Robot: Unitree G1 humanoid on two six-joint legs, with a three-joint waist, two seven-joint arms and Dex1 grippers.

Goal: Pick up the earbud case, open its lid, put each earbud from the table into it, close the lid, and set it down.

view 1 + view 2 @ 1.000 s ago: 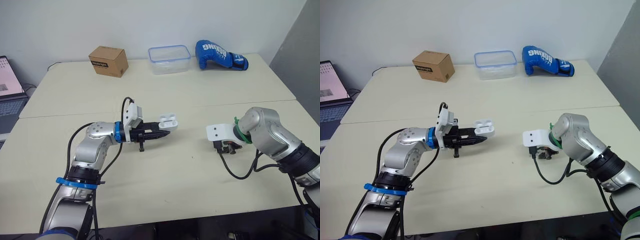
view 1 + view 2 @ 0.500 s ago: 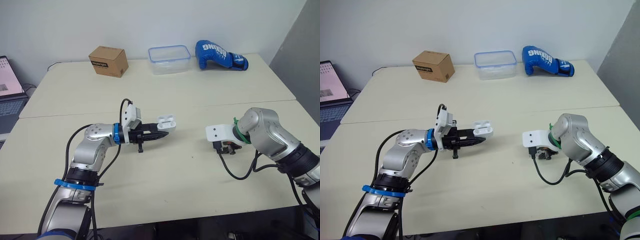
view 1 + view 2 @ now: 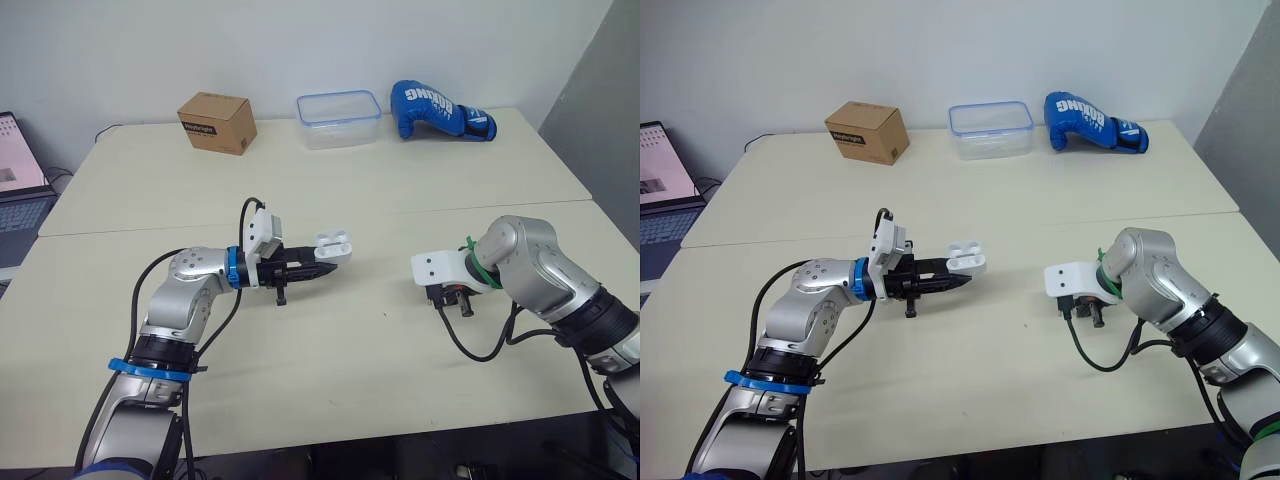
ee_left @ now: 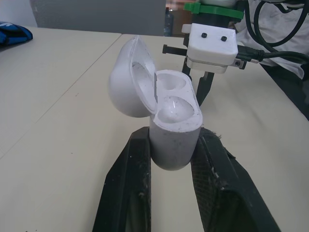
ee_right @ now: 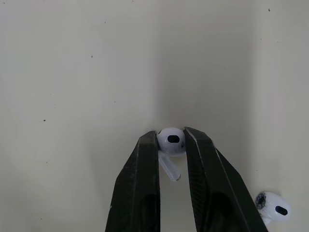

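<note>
**Case held open while the right claw takes an earbud**

The left claw [image 4: 173, 137] is pressed onto the lower body of the earbud case [image 3: 336, 244] and holds it clear above the table [image 3: 330, 380], near the middle and out toward the right arm. The grip sits low on the shell, probably so that the mouth is free. The lid [image 4: 126, 79] is swung back on its hinge to one side. The case stands roughly upright at the fingertips, long axis reaching out roughly level beyond them, and its mouth is turned up so both empty wells show.

The right claw [image 5: 171, 135], pointed down at the table, pinches one earbud [image 5: 170, 147] by its rounded head, with the stem pointing back toward the wrist. Whether that earbud is off the surface cannot be told. The second earbud [image 5: 274, 209] lies on the table just beside the claw. The two claws are well apart
</note>
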